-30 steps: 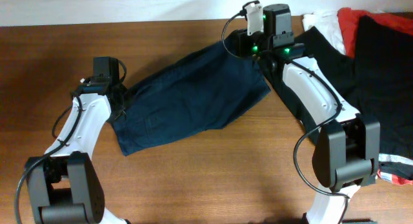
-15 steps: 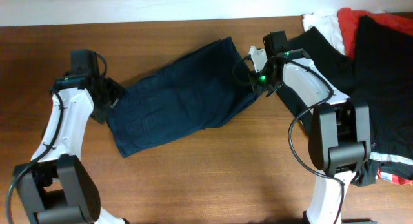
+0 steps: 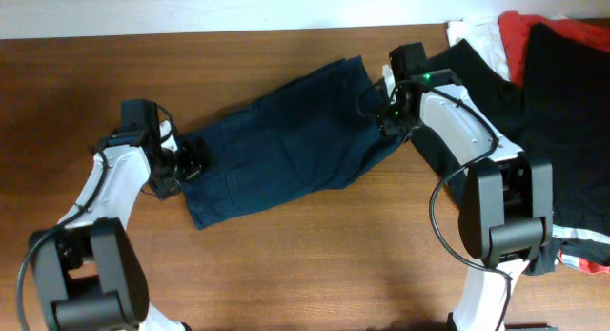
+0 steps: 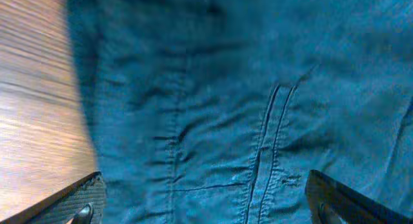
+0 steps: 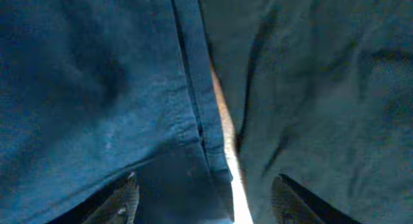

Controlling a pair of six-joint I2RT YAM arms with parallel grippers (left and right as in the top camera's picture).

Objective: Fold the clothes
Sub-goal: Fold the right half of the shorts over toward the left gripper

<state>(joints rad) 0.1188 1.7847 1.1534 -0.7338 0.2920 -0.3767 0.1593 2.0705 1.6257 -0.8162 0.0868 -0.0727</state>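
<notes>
- Navy shorts (image 3: 286,140) lie spread out, left gripper (image 3: 191,161) and right gripper (image 3: 386,112) both gaping wide
- Risk: pinching only the top layer could bunch the fold

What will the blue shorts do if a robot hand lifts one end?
Probably flop and droop: the shorts lie flat and creased like soft cloth. They look fairly thick, with stitched seams, so maybe a bit heavy. Pushed, they would likely bunch up rather than slide.
</notes>
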